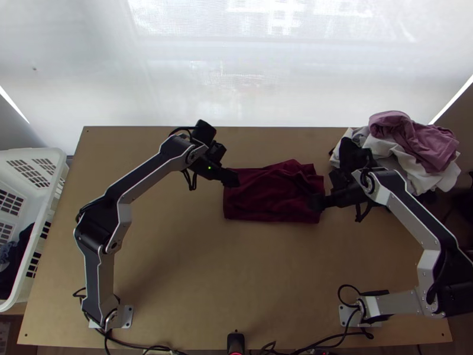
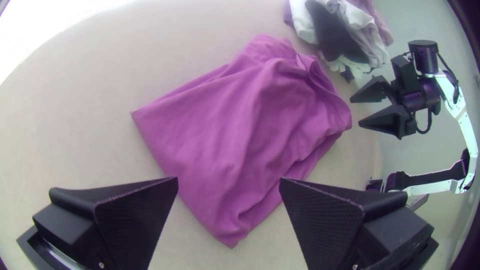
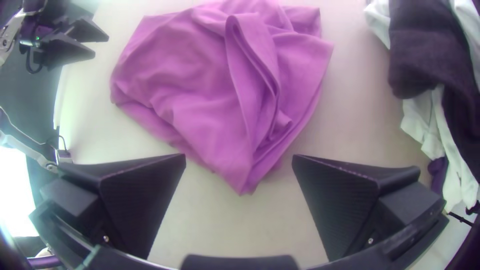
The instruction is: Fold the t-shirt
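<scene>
On the light wooden table (image 1: 177,266) I see the dark red t-shirt (image 1: 272,192), a soft, thin cloth, a little right of and below the middle of the top view. It lies in several layers, as a rough rectangle: the lower edge is rather straight, the upper right part is bunched and wavy. At the upper right of that view is a heap of clothes (image 1: 414,142), loose and wrinkled, in pink, white, grey and black. At the left edge stands a white plastic basket (image 1: 35,155), its wall pierced with small openings.

The left gripper (image 1: 236,179) is over the upper left corner of the shirt, the right gripper (image 1: 313,203) over its right side. From above I cannot tell the opening, but each wrist view shows 2 flat black fingers spread wide, with no cloth pinched between them. The left wrist view shows a smooth panel with 2 sharp corners; the right wrist view shows a long, narrow loop of fabric and stacked hems.

For moving, the wooden surface stretches wide below the shirt, between the 2 arms. At upper right the room is more narrow: the heap is near the shirt's right edge.
</scene>
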Robot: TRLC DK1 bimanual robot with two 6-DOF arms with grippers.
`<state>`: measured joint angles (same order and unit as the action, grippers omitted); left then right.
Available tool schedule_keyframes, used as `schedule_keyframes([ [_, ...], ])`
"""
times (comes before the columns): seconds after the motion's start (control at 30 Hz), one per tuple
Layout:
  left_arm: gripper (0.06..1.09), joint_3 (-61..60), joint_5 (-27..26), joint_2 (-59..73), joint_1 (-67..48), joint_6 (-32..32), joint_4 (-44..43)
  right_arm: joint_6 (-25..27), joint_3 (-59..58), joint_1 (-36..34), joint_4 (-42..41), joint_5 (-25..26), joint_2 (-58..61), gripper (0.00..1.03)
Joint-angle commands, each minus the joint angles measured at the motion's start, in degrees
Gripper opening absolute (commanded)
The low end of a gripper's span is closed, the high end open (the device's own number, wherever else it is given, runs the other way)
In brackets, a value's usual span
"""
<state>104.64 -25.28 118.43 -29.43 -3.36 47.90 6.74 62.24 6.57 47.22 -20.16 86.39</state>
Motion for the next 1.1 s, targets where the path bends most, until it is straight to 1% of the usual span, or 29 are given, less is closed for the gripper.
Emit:
schedule_keyframes([
  [0.0, 1.04, 0.13, 0.58, 2.59, -0.54, 0.63, 0.35, -0.15, -0.19, 0.99, 0.06, -0.05, -5.79, 0.99],
  [0.1, 1.04, -0.05, 1.28, 3.30, -0.63, 0.89, 0.26, -1.56, 1.40, 7.06, -0.90, 0.74, -5.97, 0.99],
  [0.13, 1.04, -0.05, 1.46, 3.47, -0.72, 1.16, 0.26, -1.73, 1.40, 10.22, -2.49, 2.76, -5.88, 0.99],
  [0.2, 1.04, 0.04, 1.81, 3.82, -0.80, 1.42, 0.00, -0.77, 0.25, 16.55, -6.62, 8.39, -5.79, 0.99],
  [0.27, 1.04, 0.39, 2.69, 4.00, -0.80, 1.77, 0.00, 0.99, -0.80, 21.21, -10.48, 12.25, -5.09, 0.99],
  [0.37, 1.04, 0.30, 3.04, 4.44, -0.80, 2.12, 0.09, 5.47, -4.41, 28.06, -18.39, 20.34, -4.04, 0.99],
  [0.4, 1.04, 0.21, 3.04, 4.70, -0.72, 2.21, 0.18, 7.23, -5.90, 30.17, -21.56, 23.33, -3.77, 0.99],
  [0.47, 1.04, 0.13, 3.13, 5.14, -0.45, 2.30, 0.44, 11.45, -10.29, 33.16, -30.79, 27.63, -3.60, 0.99],
  [0.5, 1.04, 0.13, 3.22, 5.23, -0.36, 2.30, 0.44, 13.82, -12.67, 33.95, -35.53, 28.07, -3.42, 0.99],
  [0.53, 1.04, 0.04, 3.22, 5.32, -0.28, 2.30, 0.44, 15.14, -14.34, 34.48, -39.40, 28.16, -3.16, 0.99],
  [0.6, 1.04, 0.04, 3.30, 5.32, -0.19, 2.30, 0.44, 16.37, -16.01, 35.00, -42.74, 28.16, -1.93, 0.99],
  [0.77, 1.04, 0.04, 3.30, 5.41, 0.16, 2.30, 0.62, 16.81, -17.41, 35.80, -44.41, 28.07, 0.80, 0.99],
  [1.07, 1.04, 0.13, 3.66, 5.49, 0.25, 2.65, 0.62, 16.55, -21.28, 40.19, -45.55, 27.99, 0.36, 0.99],
])
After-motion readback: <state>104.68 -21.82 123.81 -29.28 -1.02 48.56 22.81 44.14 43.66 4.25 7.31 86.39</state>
